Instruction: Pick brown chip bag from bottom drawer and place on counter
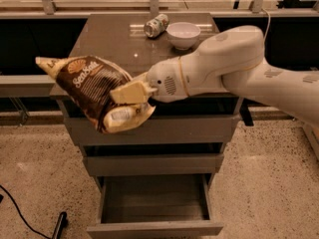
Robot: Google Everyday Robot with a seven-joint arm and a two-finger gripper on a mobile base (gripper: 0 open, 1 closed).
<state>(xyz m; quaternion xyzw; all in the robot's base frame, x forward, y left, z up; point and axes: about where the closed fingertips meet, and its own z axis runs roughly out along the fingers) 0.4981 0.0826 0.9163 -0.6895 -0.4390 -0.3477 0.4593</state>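
Observation:
The brown chip bag (89, 91) hangs in the air at the counter's front left corner, tilted, with its white script logo up. My gripper (127, 103) is shut on the bag's lower right edge, with a pale finger (128, 91) lying across its front. The white arm reaches in from the right. The counter (114, 39) is the glossy top of the cabinet. The bottom drawer (154, 205) stands pulled open below and looks empty.
A white bowl (183, 35) and a small printed can (155, 25) lying on its side sit at the counter's far edge. Two shut drawers (154, 131) are above the open one. A black cable (22, 215) lies on the speckled floor at left.

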